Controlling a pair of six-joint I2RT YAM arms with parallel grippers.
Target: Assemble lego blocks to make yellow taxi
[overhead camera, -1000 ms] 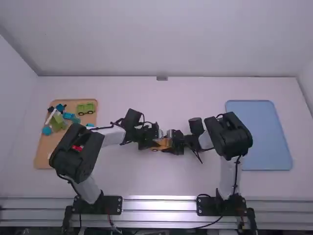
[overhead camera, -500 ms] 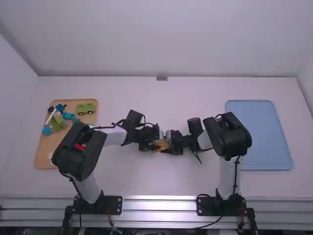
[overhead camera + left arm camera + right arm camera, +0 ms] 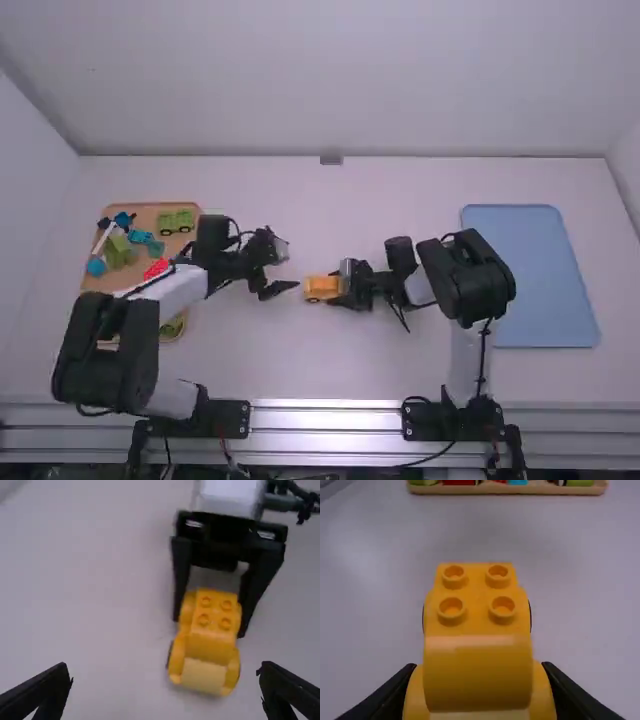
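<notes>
The yellow toy car is smooth plastic with a soft gloss; the tan tray looks wooden, the surface matt, the rail shiny metal.

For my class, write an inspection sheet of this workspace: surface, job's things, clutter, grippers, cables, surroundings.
Surface: white table; spills or damage, nothing seen.
Job's things: yellow toy car, four bare studs on top.
Clutter: wooden tray on the left, holding a green toy vehicle, blue parts and a red part; blue mat or tray on the right.
Left gripper: open, holding nothing.
Right gripper: closed on the car's sides.
Cables: black ones along both arms.
Surroundings: pale walls; metal rail at the arm bases.
</notes>
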